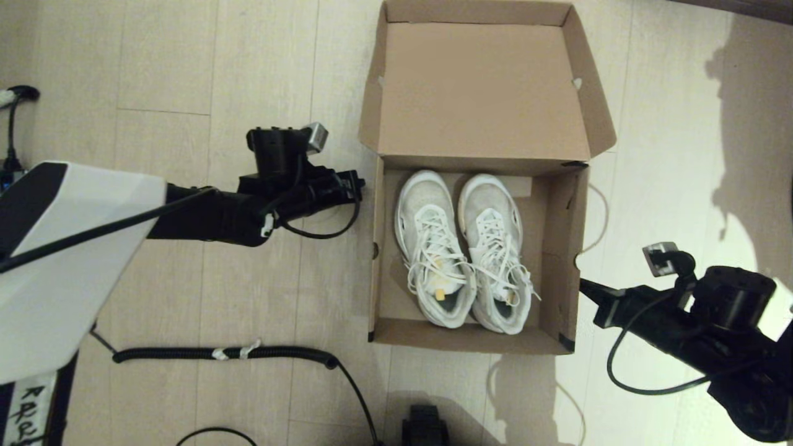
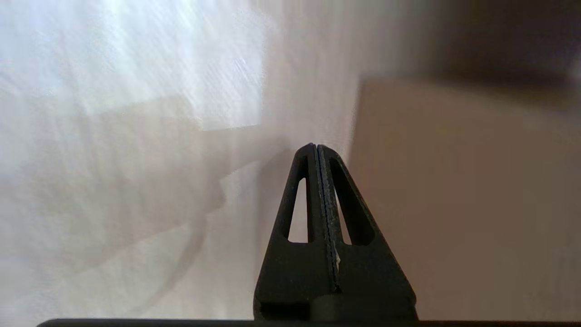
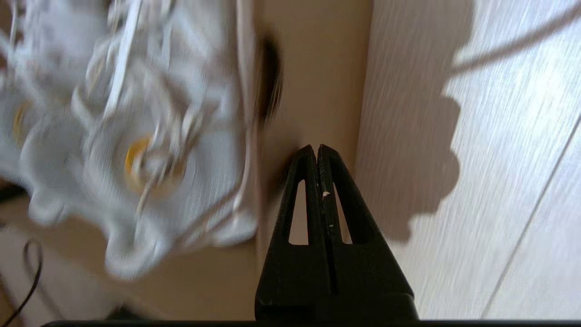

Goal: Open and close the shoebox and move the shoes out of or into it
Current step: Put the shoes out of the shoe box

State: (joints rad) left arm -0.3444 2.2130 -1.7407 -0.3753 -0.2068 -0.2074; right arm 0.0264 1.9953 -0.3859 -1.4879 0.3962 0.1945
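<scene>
The brown shoebox (image 1: 560, 260) stands on the floor with its hinged lid (image 1: 483, 93) swung open to the far side. Both white sneakers (image 1: 461, 248) lie side by side inside it, toes toward the lid. My left gripper (image 1: 361, 184) is shut and empty, just outside the box's left wall near the hinge; in the left wrist view its tips (image 2: 316, 146) point along the brown wall (image 2: 463, 204). My right gripper (image 1: 582, 284) is shut and empty, touching or nearly touching the box's right wall; the right wrist view shows its tips (image 3: 316, 147) against the wall (image 3: 317, 91), with a sneaker (image 3: 136, 150) beyond.
Pale wood-plank floor (image 1: 186, 74) surrounds the box. A black coiled cable (image 1: 235, 354) lies on the floor near the box's front left, and a thin cable shadow (image 1: 600, 214) curves beside its right wall. A dark object (image 1: 424, 427) sits at the front edge.
</scene>
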